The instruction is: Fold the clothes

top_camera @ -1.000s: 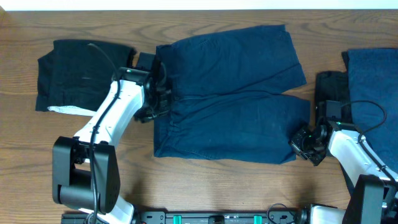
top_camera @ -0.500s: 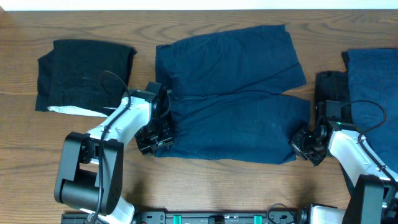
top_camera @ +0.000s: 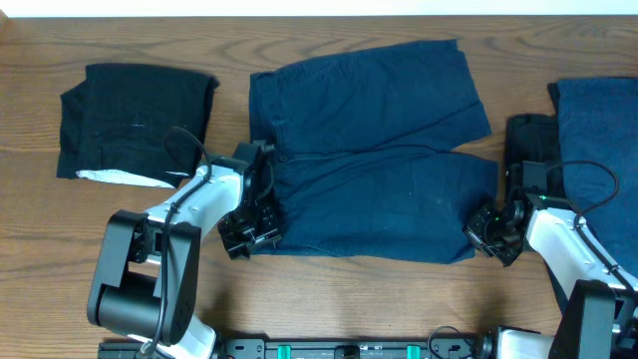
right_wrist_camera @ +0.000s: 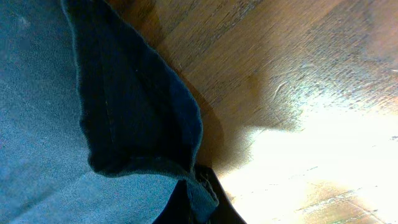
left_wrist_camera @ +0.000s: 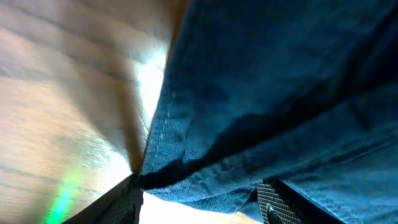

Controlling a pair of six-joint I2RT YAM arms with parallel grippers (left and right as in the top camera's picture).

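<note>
Across the middle of the wooden bench [top_camera: 339, 299] lay the big navy shorts [top_camera: 379, 170], spread flat with the waistband to the left and both legs running right, the upper leg splayed out a bit. Off to the left sat a black garment [top_camera: 130, 115], already folded into a neat-ish square with a white strip [top_camera: 120, 178] showing along its lower edge. At the right edge there was another navy piece [top_camera: 598, 130], half out of frame. Down at the lower waistband corner the left jaws stood open, with the cloth edge sitting in the gap between them and nothing pinched yet. The right jaws were closed tight on the hem corner of the lower leg, cloth bunched right into them. Handling-wise, I'd guess this stuff is light, totally floppy and a bit grippy on the wood, so it'd sag and drag rather than hold any shape. Best bet is the thick seamed bits, meaning the waistband corner and the leg hem, grabbing both layers at once so the fold carries over evenly.
</note>
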